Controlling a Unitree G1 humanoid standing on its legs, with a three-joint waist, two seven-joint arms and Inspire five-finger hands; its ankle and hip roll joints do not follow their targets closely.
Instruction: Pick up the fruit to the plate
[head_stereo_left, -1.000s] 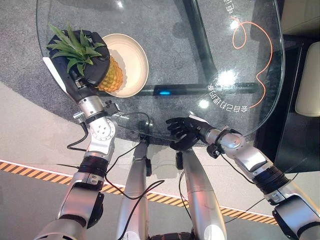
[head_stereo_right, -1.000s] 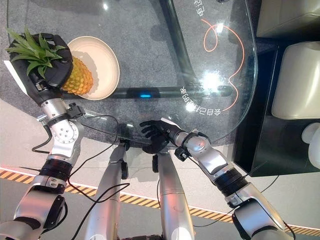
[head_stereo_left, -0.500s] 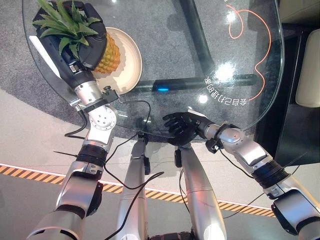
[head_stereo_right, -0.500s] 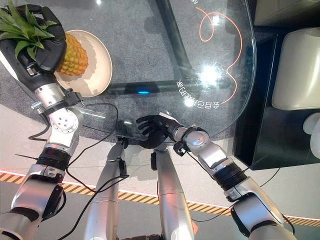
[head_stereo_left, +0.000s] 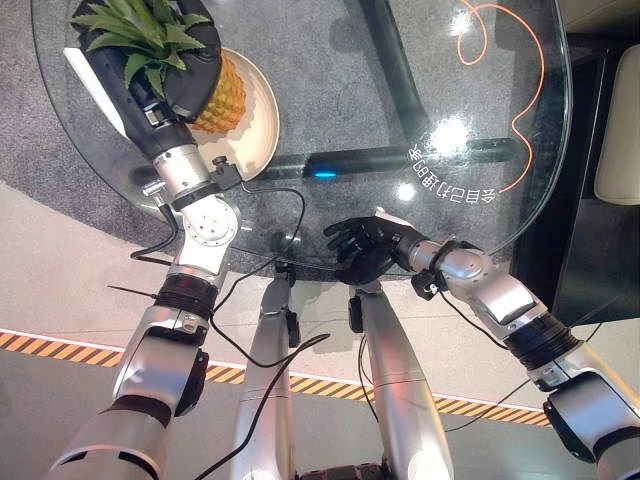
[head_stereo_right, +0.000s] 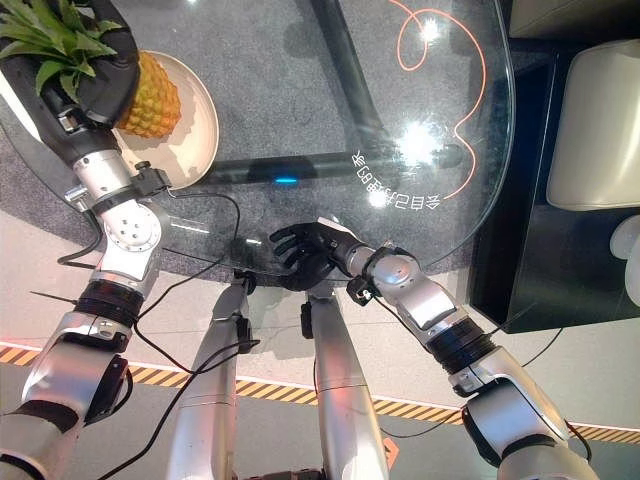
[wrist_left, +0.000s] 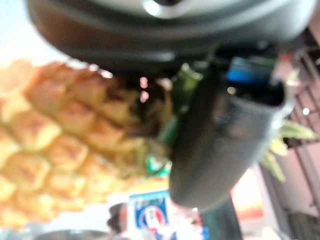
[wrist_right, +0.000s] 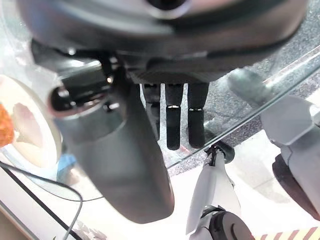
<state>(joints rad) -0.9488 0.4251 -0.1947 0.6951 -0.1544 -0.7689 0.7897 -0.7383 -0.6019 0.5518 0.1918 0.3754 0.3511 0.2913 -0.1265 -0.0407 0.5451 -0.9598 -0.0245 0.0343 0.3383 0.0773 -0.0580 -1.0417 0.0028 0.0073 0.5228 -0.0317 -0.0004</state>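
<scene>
Now I am seeing my left hand (head_stereo_left: 185, 75) curling round the pineapple (head_stereo_left: 222, 95), holding it over the plate (head_stereo_left: 255, 125) on the glass surface (head_stereo_left: 400, 80). My right hand (head_stereo_left: 365, 248) is resting with loose fingers at the near edge. White writing (head_stereo_left: 450, 190) there is unreadable.

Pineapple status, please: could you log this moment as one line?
left hand: shut on yellow pineapple | over cream round plate | right hand: open, idle
</scene>
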